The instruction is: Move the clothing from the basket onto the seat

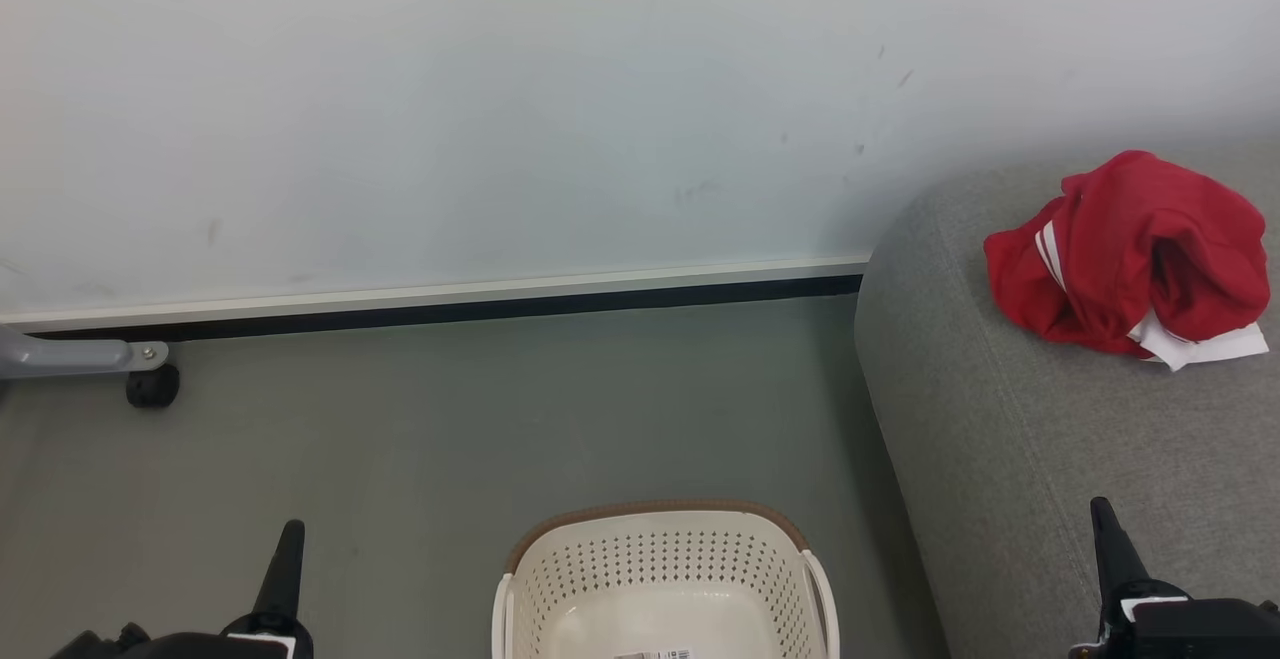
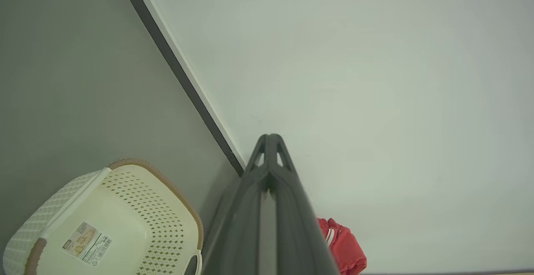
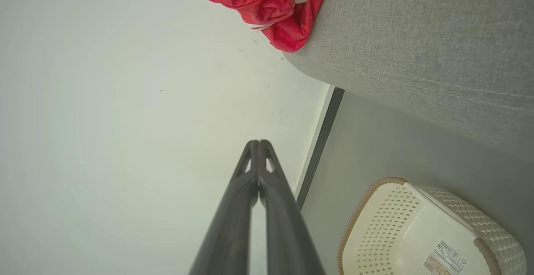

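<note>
The red clothing lies crumpled on the grey seat at the right, white trim showing at its edge. It also appears in the right wrist view and the left wrist view. The cream basket stands on the floor at bottom centre, and only a label shows on its visible bottom. My left gripper rests low at the left of the basket, shut on nothing. My right gripper is over the seat's front, shut and empty.
A pale wall with a dark baseboard runs behind the grey floor. A grey metal leg with a black caster stands at the far left by the wall.
</note>
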### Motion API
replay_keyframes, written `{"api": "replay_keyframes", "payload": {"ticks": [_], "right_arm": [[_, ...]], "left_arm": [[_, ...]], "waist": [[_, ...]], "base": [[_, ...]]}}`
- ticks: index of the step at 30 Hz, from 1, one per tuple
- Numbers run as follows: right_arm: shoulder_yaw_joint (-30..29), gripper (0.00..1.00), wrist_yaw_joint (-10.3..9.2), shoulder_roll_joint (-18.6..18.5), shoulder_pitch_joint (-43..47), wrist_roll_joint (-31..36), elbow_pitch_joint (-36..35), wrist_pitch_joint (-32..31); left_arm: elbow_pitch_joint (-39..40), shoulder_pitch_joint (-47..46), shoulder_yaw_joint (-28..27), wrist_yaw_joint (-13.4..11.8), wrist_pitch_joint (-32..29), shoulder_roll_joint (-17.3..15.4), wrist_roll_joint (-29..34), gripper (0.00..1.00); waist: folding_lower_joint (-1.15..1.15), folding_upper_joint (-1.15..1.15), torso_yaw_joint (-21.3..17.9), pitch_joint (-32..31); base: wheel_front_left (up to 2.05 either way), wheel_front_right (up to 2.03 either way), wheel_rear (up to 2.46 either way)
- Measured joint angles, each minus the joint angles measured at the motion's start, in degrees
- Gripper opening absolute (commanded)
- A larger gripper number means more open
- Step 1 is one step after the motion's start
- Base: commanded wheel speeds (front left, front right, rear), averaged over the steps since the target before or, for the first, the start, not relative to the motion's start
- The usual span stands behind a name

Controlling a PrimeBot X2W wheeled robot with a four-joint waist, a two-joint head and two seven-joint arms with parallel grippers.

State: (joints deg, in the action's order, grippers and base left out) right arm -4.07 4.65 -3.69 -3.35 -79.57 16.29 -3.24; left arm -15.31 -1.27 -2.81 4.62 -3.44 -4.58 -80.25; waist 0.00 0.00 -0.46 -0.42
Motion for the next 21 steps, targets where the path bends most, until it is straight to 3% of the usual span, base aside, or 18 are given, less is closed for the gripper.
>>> {"api": "replay_keyframes", "payload": {"ticks": [21], "right_arm": [[-3.59, 0.0, 2.24, 1.13, -1.94, -11.84, 0.86, -3.25]], "left_arm": [[-1.55, -3.28, -2.4, 2.44, -3.08, 2.11, -11.41, 0.0]], "waist": [[0.0, 0.0, 0.45, 0.52]], "base": [[0.0, 0.0, 0.0]]}}
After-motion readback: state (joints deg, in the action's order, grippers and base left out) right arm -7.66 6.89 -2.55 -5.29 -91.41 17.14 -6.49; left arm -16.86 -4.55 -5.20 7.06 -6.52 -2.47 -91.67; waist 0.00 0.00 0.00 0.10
